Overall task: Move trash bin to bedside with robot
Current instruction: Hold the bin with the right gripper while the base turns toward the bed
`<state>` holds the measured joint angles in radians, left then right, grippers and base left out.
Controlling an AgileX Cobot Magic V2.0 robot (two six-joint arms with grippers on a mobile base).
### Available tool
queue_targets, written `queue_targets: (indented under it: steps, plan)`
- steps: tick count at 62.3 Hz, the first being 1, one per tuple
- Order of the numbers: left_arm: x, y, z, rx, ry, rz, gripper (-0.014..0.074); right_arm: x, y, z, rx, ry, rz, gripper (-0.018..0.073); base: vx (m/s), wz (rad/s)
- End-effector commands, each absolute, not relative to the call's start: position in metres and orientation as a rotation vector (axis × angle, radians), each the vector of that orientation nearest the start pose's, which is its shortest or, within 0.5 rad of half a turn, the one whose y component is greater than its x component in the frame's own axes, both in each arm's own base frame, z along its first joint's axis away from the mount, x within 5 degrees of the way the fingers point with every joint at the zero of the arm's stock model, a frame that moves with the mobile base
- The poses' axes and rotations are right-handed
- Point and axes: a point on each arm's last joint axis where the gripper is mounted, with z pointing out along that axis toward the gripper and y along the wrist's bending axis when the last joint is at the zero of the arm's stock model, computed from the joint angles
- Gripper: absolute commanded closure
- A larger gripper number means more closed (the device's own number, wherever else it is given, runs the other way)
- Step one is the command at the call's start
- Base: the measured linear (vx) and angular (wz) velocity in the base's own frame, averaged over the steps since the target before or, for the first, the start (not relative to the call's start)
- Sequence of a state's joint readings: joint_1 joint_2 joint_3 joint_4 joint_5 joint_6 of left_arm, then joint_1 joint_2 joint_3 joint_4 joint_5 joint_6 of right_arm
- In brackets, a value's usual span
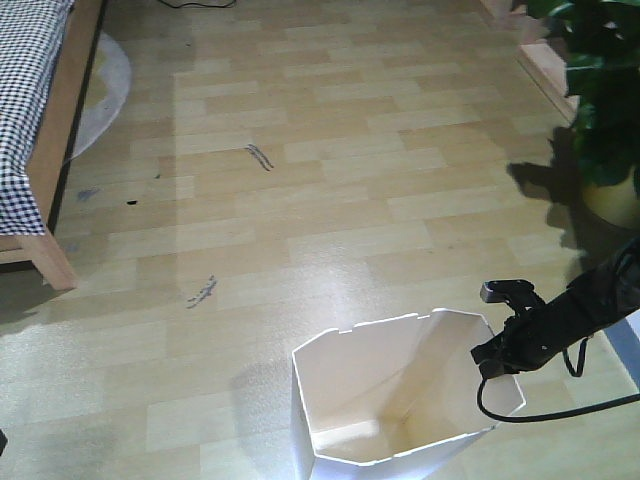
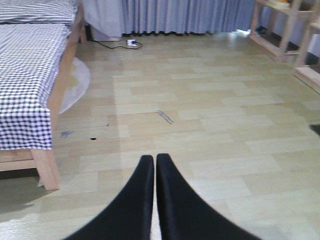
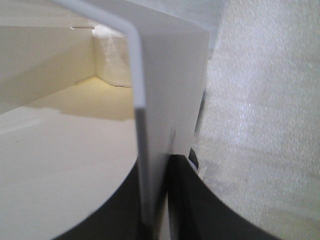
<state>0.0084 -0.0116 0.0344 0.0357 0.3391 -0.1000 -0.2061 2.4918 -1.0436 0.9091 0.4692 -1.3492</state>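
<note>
The right gripper [image 1: 503, 352] is clamped on the rim of the trash bin [image 1: 400, 400]. In the right wrist view the two black fingers [image 3: 210, 210] have the thin white wall pinched between them, one inside the cream interior and one outside. The left gripper [image 2: 154, 157] has its jaws pressed together with nothing in them, pointing out over bare wood-look floor [image 2: 215, 110].

The bin stands upright and looks empty, at the bottom of the front view and close in to the robot. The bed [image 1: 68, 110], with its light wooden frame and gingham bedding [image 2: 27, 75], is away at the far left, well apart from the bin, with open floor and a few scuff marks [image 1: 259, 157] between them.

By my reckoning the grasp is made, but the shift itself is not: the bin has to be dragged or carried left across the floor to the bedside and then released.
</note>
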Motion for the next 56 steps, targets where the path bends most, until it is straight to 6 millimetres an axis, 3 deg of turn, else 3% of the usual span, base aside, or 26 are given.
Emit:
queue_targets:
  steps: [1, 56]
  plan:
    - [0.0561, 0.0012, 0.1760, -0.078, 1.792, -0.038, 0.0603, 0.3230, -0.0244, -0.0325, -0.405, 2.947, 0.759, 0.0561, 0.23, 0.30]
    - [0.0561, 0.0012, 0.1760, -0.078, 1.792, -0.038, 0.0603, 0.3230, -0.0243, -0.0324, -0.406, 2.947, 0.760, 0.0561, 0.30, 0.14]
